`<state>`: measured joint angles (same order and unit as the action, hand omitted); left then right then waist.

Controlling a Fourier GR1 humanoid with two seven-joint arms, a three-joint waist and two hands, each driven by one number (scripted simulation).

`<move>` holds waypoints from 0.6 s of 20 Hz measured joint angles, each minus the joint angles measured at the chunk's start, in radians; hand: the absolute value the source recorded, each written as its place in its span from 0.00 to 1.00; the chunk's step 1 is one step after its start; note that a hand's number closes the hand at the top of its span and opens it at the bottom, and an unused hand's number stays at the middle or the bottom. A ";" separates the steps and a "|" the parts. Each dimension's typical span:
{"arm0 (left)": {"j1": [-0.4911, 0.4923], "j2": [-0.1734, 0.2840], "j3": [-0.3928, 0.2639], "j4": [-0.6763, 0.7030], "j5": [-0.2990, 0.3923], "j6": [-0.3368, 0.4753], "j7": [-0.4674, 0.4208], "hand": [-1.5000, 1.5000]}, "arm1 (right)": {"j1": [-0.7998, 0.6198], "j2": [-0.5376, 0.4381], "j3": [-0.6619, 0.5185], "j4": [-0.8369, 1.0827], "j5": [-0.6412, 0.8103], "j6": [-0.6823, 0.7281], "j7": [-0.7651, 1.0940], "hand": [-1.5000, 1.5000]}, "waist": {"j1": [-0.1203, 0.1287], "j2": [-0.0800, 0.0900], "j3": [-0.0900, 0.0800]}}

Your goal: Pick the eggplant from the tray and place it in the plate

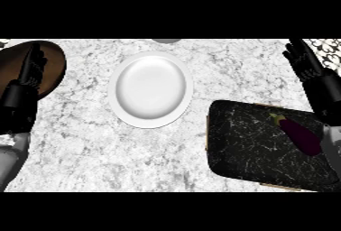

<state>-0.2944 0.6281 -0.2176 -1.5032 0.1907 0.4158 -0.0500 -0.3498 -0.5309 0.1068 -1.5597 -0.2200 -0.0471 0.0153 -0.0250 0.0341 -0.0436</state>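
Note:
A dark purple eggplant with a green stem lies near the right side of a black marbled tray at the lower right. A white plate sits on the counter up and left of the tray, with nothing on it. My right hand is raised at the upper right, above the tray's far corner, fingers straight and apart from the eggplant. At the left edge my left hand rests with fingers up, holding nothing.
A round brown wooden board lies at the upper left, partly behind my left hand. A grey object peeks in at the top edge, beyond the plate. Pale marbled counter spreads between the plate and the tray.

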 measured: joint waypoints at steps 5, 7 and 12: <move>-0.018 -0.035 -0.015 -0.008 0.043 -0.055 0.002 0.50 | 0.002 0.030 0.179 -0.047 -0.042 0.218 -0.023 1.00 | 0.034 -0.017 0.031; -0.023 -0.044 -0.027 -0.015 0.060 -0.079 0.007 0.50 | -0.025 -0.008 0.254 -0.074 0.014 0.297 -0.036 1.00 | 0.048 -0.029 0.030; 0.000 -0.067 -0.036 -0.032 0.108 -0.122 0.027 0.50 | 0.071 -0.116 0.402 -0.087 0.301 0.290 -0.164 0.00 | 0.028 -0.037 0.039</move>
<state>-0.2948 0.5613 -0.2534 -1.5354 0.2985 0.2935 -0.0234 -0.2793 -0.6472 0.5092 -1.6464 0.0808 0.2429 -0.1483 0.0032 -0.0030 -0.0046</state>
